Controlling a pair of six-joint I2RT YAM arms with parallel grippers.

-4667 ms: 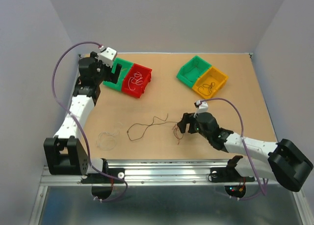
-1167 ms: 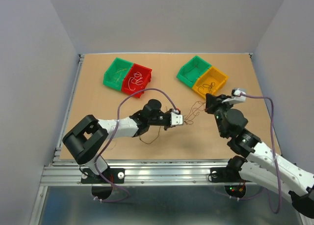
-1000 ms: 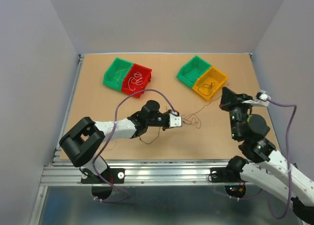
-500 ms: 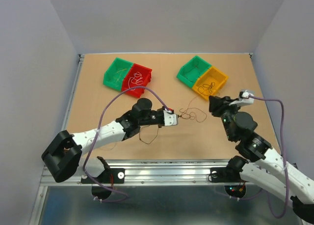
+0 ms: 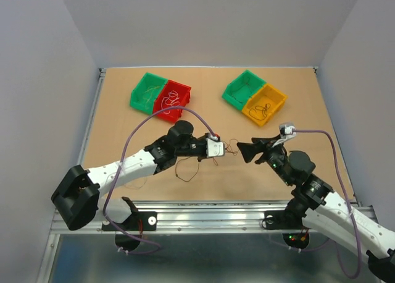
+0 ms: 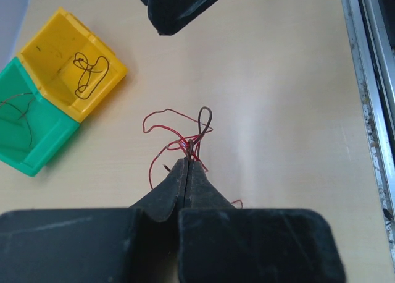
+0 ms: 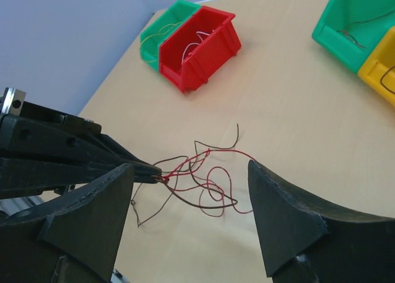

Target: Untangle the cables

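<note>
While the left gripper [image 6: 187,167] pinches the cables [image 6: 191,148] tight, the right gripper [image 7: 191,165] stands spread wide. Its fingers [image 7: 281,215] flank the loose strands.

My bench [image 5: 111,110] is a tan, wood-look board, boxed in by plain pale grey walls [image 5: 210,23] at 9, 12 and 3 o'clock. At 6 o'clock an aluminium rail [image 5: 210,210] runs along its near edge, with a dull metal sheet [image 5: 203,259] below. The light is soft and even.
</note>
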